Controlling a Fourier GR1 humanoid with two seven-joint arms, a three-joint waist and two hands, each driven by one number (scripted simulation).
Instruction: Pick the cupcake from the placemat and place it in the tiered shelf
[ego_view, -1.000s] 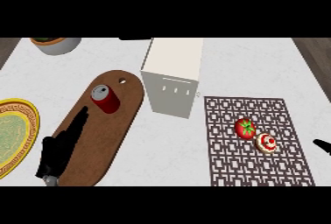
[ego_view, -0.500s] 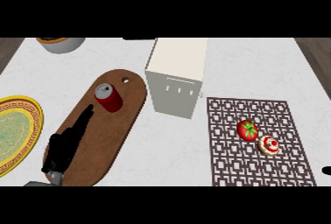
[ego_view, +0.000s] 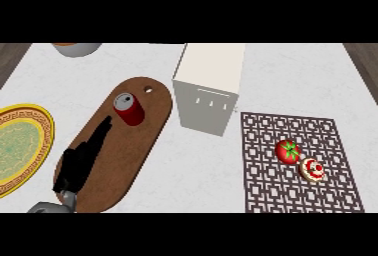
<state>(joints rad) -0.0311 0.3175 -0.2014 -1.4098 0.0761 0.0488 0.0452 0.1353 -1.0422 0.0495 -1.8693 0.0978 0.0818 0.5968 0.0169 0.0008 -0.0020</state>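
The desk (ego_view: 199, 170) is white. On its right side lies a dark placemat (ego_view: 266, 190) with a pattern of little squares. The cupcake (ego_view: 312, 170) sits on the placemat, toward its right side. It is small and round, pale with red on top. A red tomato (ego_view: 288, 151) with a green top sits just beside it, up and to the left. The two look like they touch, or almost.

The shelf (ego_view: 214, 65) is a tall white box. It stands in the middle of the desk, near the top. Its near corner is close to the top left corner of the placemat. The cupcake is well apart from the shelf.

A long brown board (ego_view: 140, 150) lies left of the shelf. It is rounded at both ends and has a small hole near the top. A red can (ego_view: 129, 109) stands upright on the top part of the board.

Only one hand shows. The left hand (ego_view: 80, 162) is black and is over the lower left part of the board. Its fingers (ego_view: 103, 131) are straight and point up toward the can. The hand is released and grasps nothing. I cannot tell if it touches the board.

A yellow plate (ego_view: 33, 117) with a green middle lies at the left edge. A grey bowl (ego_view: 77, 49) peeks in at the top left.
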